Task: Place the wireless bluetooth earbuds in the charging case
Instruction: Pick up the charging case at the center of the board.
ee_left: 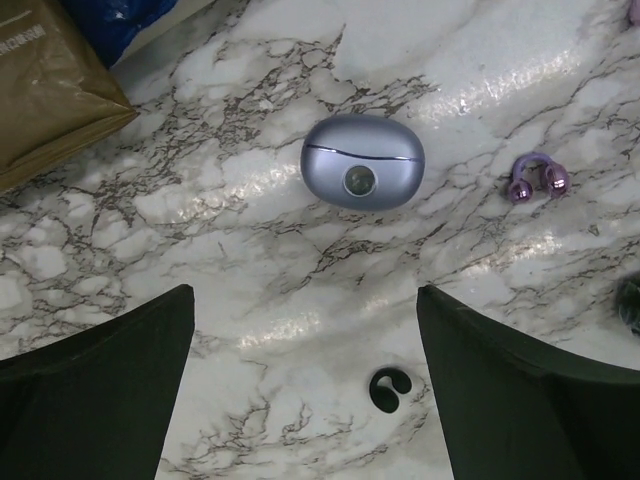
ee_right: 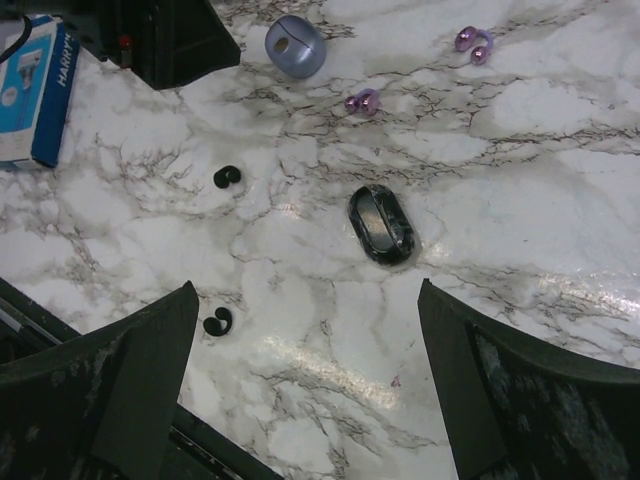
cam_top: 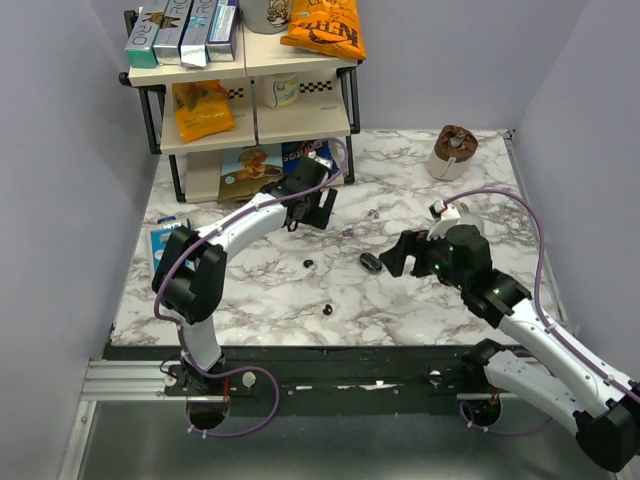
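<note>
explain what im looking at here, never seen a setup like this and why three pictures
These are two robot arms bolted to a marble table. One picture looks down from above; the other two come from cameras on each wrist, so the dark shapes at their bottom corners are that arm's own fingers. The left tool and right tool are both open and hold nothing. On the table lie two black earbuds, a dark case, a closed lilac case and two lilac earbuds. A snack shelf stands at the back.
</note>
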Available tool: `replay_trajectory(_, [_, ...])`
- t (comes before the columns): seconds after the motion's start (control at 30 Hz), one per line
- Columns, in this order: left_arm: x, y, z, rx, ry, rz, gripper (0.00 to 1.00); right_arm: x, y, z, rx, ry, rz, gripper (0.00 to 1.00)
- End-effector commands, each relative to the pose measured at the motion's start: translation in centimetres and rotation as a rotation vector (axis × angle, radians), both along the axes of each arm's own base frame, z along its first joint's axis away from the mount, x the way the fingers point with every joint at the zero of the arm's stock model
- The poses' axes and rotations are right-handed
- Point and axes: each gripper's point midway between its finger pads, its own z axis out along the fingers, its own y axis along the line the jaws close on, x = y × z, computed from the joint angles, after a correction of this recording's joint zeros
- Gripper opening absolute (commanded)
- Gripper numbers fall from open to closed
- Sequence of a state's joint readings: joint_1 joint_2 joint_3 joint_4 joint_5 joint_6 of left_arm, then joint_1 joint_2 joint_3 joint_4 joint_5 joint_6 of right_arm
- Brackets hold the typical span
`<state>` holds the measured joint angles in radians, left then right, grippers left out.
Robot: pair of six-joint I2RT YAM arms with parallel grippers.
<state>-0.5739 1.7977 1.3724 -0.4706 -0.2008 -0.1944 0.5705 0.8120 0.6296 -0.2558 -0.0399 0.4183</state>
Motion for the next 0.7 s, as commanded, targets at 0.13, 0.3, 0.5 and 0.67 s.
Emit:
replay_trajectory(0.13, [1.4, -0.2, 0.6, 0.001, -0.011, 0.088, 0.99, -0.1, 0.1, 0.8, 0.000, -0.015, 0.012, 1.00])
replay_trajectory(0.3, [1.6, -1.2, -0.1, -0.036, -0.004, 0.072, 0.99, -0.1, -0.2, 0.7, -0.005, -0.018, -0.001, 1.00])
replay_trajectory(0.5, [2.8, -1.0, 1.7, -0.083, -0.131, 0.104, 0.99, 0.0, -0.5, 0.7, -0.014, -0.022, -0.018, 1.00])
replay_trajectory(0.67, [2.7, -1.9, 1.5, -0.052, -0.070, 0.032, 0.94, 0.0, -0.6, 0.3, -0.017, -0.009, -0.027, 1.00])
